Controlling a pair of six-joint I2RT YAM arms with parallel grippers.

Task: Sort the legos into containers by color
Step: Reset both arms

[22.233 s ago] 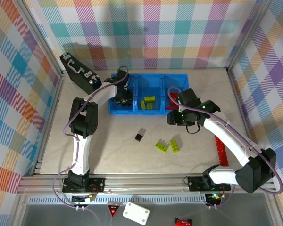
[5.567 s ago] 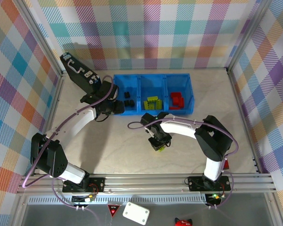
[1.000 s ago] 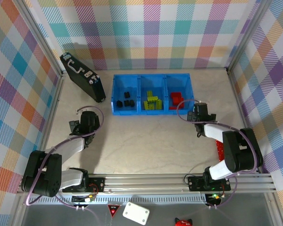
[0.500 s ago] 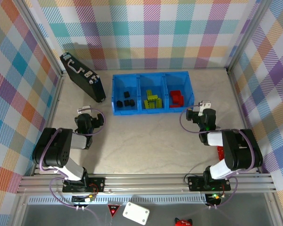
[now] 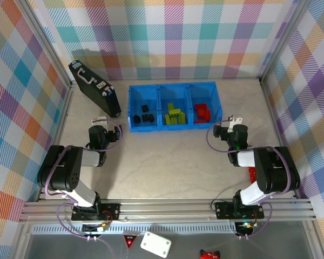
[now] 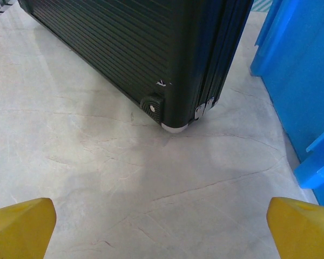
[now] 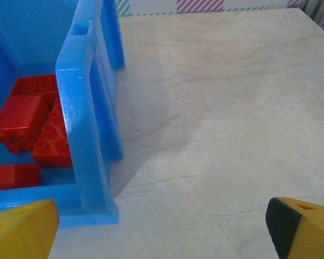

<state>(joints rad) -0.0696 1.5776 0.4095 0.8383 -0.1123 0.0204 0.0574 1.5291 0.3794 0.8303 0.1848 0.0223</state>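
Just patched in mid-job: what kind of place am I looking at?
Most likely a lab robot test cell, not a home or factory: a stone-look tabletop fenced by aluminium frame rails and plaid fabric walls, with a blue three-compartment tray of colour-sorted Lego bricks on it.

Glossy moulded blue plastic tray (image 7: 83, 108), shiny red studded plastic bricks (image 7: 27, 108), smooth pale stone-look table top (image 6: 124, 178) with faint veins and a soft sheen, matt black ribbed hard case (image 6: 124, 43) with a bright metal corner cap (image 6: 175, 128), brushed aluminium frame rail (image 5: 167, 208)
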